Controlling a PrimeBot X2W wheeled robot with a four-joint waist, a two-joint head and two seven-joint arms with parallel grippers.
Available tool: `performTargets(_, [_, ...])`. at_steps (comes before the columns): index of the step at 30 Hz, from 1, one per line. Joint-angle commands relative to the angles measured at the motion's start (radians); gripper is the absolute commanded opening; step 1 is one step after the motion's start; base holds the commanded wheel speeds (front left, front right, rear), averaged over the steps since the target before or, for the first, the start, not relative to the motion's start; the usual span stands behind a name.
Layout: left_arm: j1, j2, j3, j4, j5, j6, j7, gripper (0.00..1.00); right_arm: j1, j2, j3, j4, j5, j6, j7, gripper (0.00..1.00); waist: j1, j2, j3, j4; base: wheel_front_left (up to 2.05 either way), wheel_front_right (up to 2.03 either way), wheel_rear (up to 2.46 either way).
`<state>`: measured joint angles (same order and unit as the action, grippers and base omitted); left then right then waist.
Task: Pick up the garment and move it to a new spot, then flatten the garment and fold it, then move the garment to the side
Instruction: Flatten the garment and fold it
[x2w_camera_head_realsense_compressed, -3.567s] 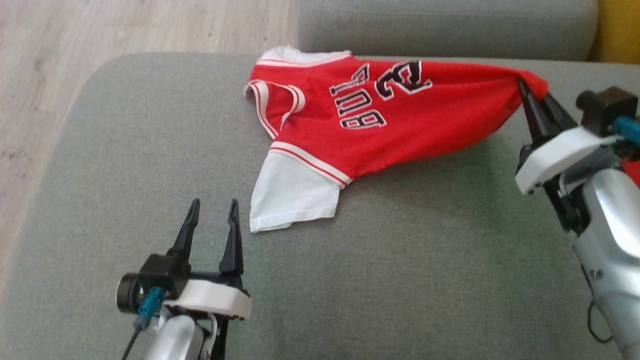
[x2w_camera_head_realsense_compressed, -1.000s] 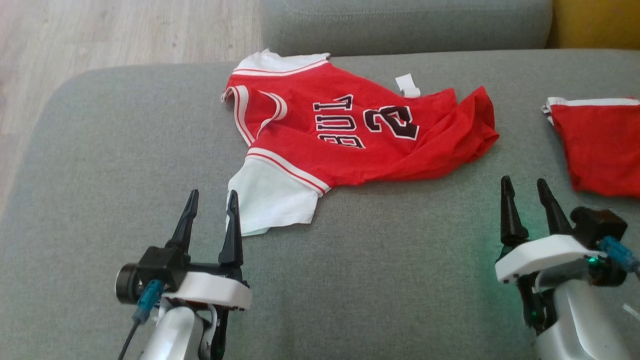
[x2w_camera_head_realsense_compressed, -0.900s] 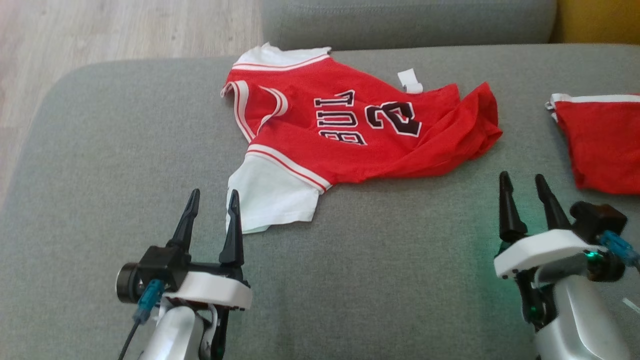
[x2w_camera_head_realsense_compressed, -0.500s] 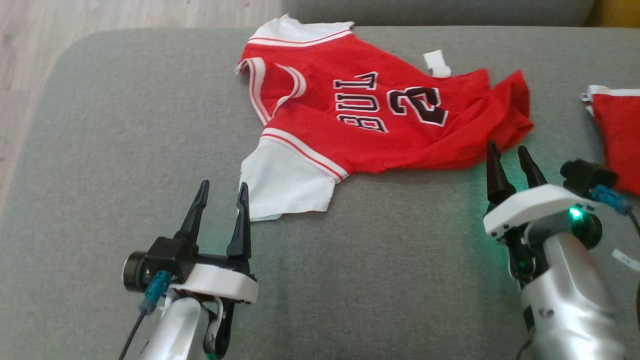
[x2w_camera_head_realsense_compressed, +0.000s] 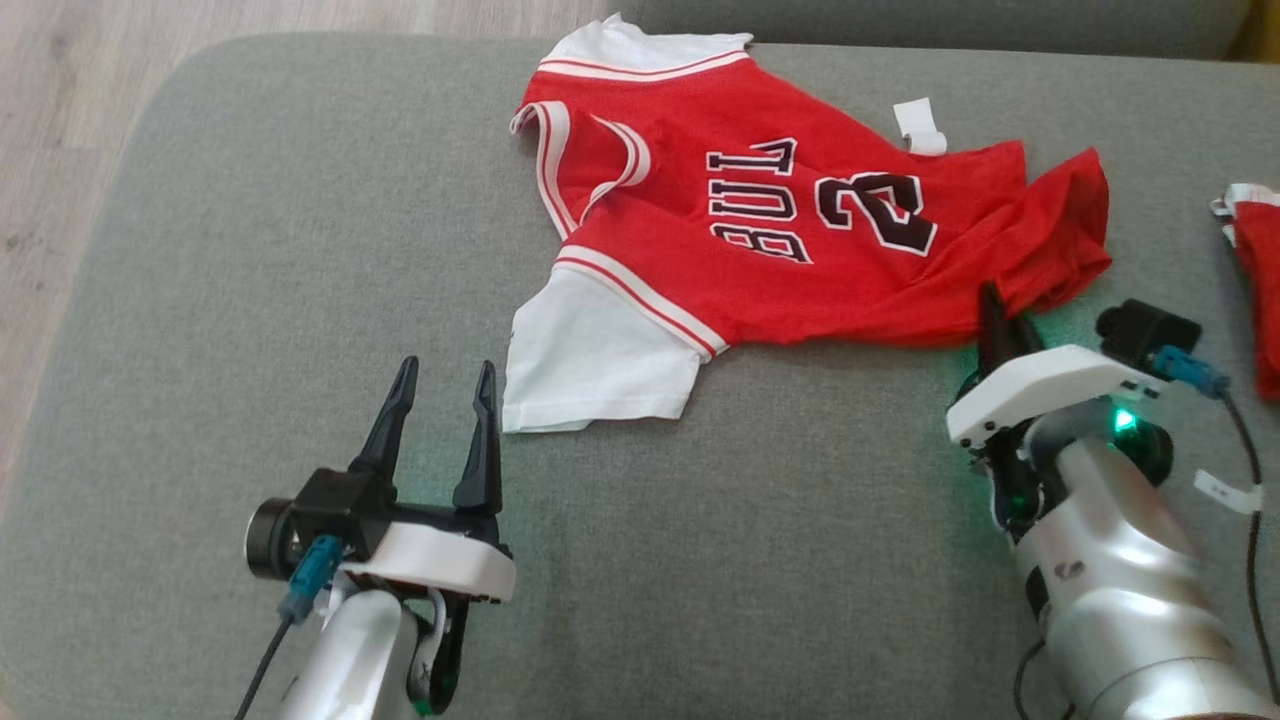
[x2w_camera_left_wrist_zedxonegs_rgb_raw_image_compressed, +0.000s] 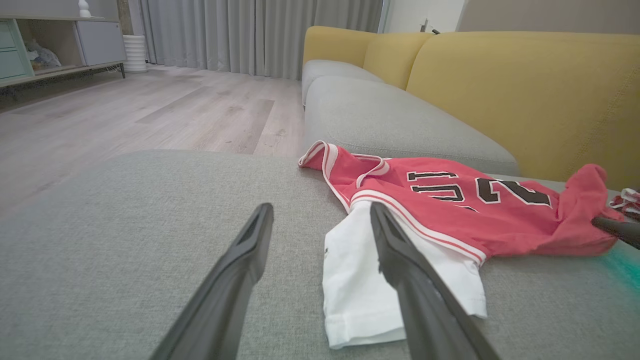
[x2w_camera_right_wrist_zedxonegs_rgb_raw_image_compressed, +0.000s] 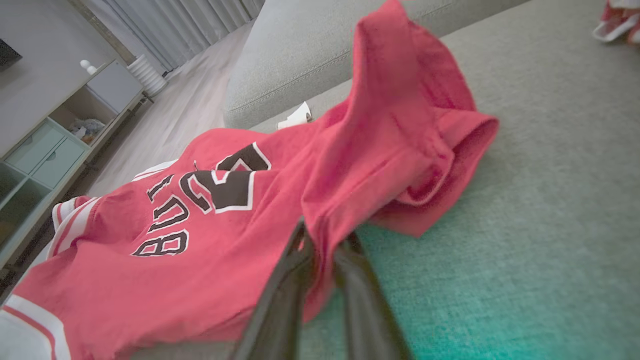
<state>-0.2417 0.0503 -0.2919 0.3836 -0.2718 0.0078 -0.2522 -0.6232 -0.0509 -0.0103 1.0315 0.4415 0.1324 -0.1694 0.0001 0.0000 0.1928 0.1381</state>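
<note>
Left gripper: down at 7 o'clock over the grey sofa cushion, its two dark fingers spread wide with nothing between them; the right-hand fingertip sits just beside the edge of the white sleeve.
Right gripper: at 4 o'clock, fingers drawn close together with a fold of the red hem pinched between them; the wrist view shows cloth bunched up over both tips. A green light glows on its wrist and tints the cushion.
Garment: a red jersey with white trim, lying on the cushion from the middle out towards 1 o'clock, collar at the 11 o'clock end, hem rumpled and raised at the 3 o'clock end.
Lettering: black with white outline, "BUL" readable, the rest lost in a crease; beside it a large "2".
White tag: a small loop at the jersey's far edge, near 1 o'clock; no print readable.
Second red cloth: at 3 o'clock, cut off by the frame, well apart from the jersey.
Wooden floor: beyond the cushion at 10 o'clock.
Yellow backrest: farthest off, behind the grey seats.
</note>
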Motion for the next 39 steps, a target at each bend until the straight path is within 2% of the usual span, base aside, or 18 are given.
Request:
performTargets(1, [-0.027,0.008,0.027,-0.024,0.008,0.002,-0.01,1.0,-0.038,0.001,0.043,-0.003,0.008,-0.002,-0.029,0.0,-0.0001,0.0,-0.008,-0.006,0.0,0.0,0.0])
performTargets(6, [-0.014,0.012,0.033,-0.023,0.005,0.008,-0.01,1.0,-0.042,0.001,0.08,0.03,0.017,-0.002,-0.071,0.0,-0.0001,0.0,-0.035,-0.036,0.0,0.0,0.0])
performTargets(11, [0.003,0.015,0.039,-0.022,0.001,0.012,-0.01,1.0,-0.007,0.001,0.098,0.006,0.023,-0.002,-0.088,0.0,-0.0001,0.0,-0.071,-0.08,0.0,0.0,0.0])
performTargets(16, [0.031,0.018,0.046,-0.019,-0.007,0.017,-0.01,1.0,0.079,0.001,0.067,-0.086,-0.037,-0.002,-0.092,0.0,-0.0001,0.0,-0.122,-0.129,0.0,0.0,0.0])
performTargets(21, [0.055,0.019,0.05,-0.021,-0.013,0.022,-0.01,1.0,0.181,0.001,-0.003,-0.179,-0.095,-0.002,-0.092,0.0,-0.0001,0.0,-0.157,-0.154,0.0,0.0,0.0])
performTargets(25, [0.065,0.018,0.05,-0.026,-0.017,0.024,-0.01,1.0,0.234,0.001,-0.008,-0.228,-0.112,-0.002,-0.091,0.0,-0.0001,0.0,-0.166,-0.165,0.0,0.0,0.0])
performTargets(26, [0.067,0.018,0.05,-0.027,-0.018,0.024,-0.01,1.0,0.251,0.001,-0.009,-0.244,-0.121,-0.002,-0.087,0.04,-0.0001,0.0,-0.166,-0.168,0.0,0.0,0.0])
performTargets(27, [0.068,0.018,0.049,-0.028,-0.019,0.024,-0.01,1.0,0.266,0.001,-0.014,-0.261,-0.136,-0.002,-0.083,0.33,-0.0001,0.0,-0.166,-0.17,0.0,0.0,0.0])
performTargets(28, [0.068,0.018,0.049,-0.029,-0.019,0.025,-0.01,1.0,0.278,0.001,-0.023,-0.281,-0.15,-0.002,-0.082,0.8,-0.0001,0.0,-0.166,-0.172,0.0,0.0,0.0])
performTargets(29, [0.069,0.017,0.048,-0.029,-0.019,0.024,-0.01,1.0,0.29,0.001,-0.029,-0.302,-0.155,-0.002,-0.079,1.0,-0.0001,0.0,-0.166,-0.174,0.0,0.0,0.0])
performTargets(39, [0.063,0.017,0.041,-0.029,-0.021,0.022,-0.01,1.0,0.387,0.001,0.045,-0.618,-0.225,-0.002,-0.079,1.0,-0.0001,0.0,-0.163,-0.178,0.0,0.0,0.0])
